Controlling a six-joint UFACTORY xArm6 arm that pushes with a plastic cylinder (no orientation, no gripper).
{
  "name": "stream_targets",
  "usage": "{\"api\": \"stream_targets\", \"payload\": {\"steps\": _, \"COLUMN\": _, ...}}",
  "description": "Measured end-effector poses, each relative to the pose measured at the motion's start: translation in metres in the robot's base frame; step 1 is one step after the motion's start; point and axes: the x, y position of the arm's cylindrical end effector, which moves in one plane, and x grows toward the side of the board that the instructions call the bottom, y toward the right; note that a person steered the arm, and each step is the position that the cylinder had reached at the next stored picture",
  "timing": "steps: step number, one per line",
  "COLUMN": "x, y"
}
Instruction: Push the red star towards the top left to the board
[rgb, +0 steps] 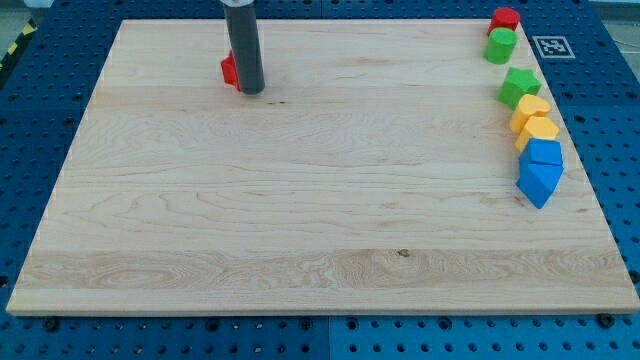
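Observation:
The red star lies near the top left of the wooden board, mostly hidden behind my rod. Only its left edge shows. My tip rests on the board just right of and slightly below the star, touching or nearly touching it.
A column of blocks runs down the board's right edge: a red block, a green cylinder, a green star, two yellow blocks, and two blue blocks. A marker tag sits off the board at the top right.

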Motion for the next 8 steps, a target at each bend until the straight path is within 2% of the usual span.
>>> {"api": "stream_targets", "payload": {"steps": 4, "x": -0.015, "y": -0.012}}
{"api": "stream_targets", "payload": {"steps": 6, "x": -0.015, "y": 0.024}}
{"api": "stream_targets", "payload": {"steps": 7, "x": -0.027, "y": 0.006}}
{"api": "stream_targets", "payload": {"steps": 8, "x": -0.039, "y": -0.042}}
